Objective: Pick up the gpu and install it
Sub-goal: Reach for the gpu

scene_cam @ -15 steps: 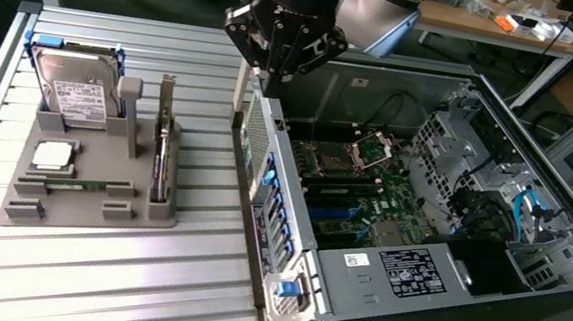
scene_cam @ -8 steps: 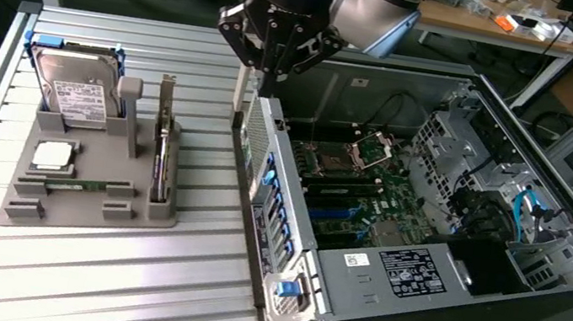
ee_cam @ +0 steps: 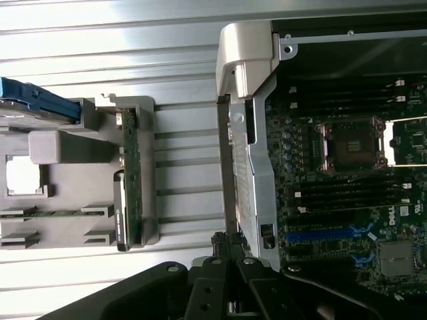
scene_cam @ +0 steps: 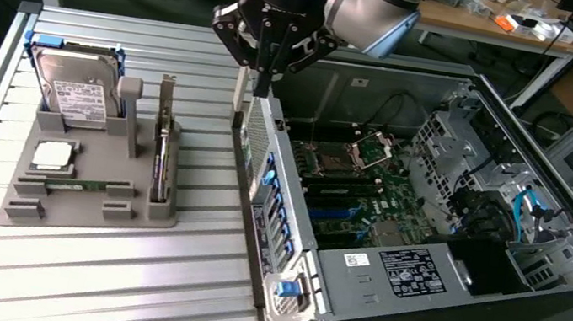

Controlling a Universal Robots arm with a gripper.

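The gpu is a thin dark-green card with a silver bracket. It stands on edge in the right-hand slot of the grey holder; the wrist view has it in the same slot. My gripper hangs shut with nothing between its fingers, above the rear wall of the open computer case. It is to the exterior view's right of the gpu and well apart from it. In the wrist view the closed fingertips sit over the case's metal edge.
The grey holder also carries a silver hard drive, a square processor and a narrow memory stick. Inside the case lies the motherboard with its bare socket. The slatted metal table runs toward the front.
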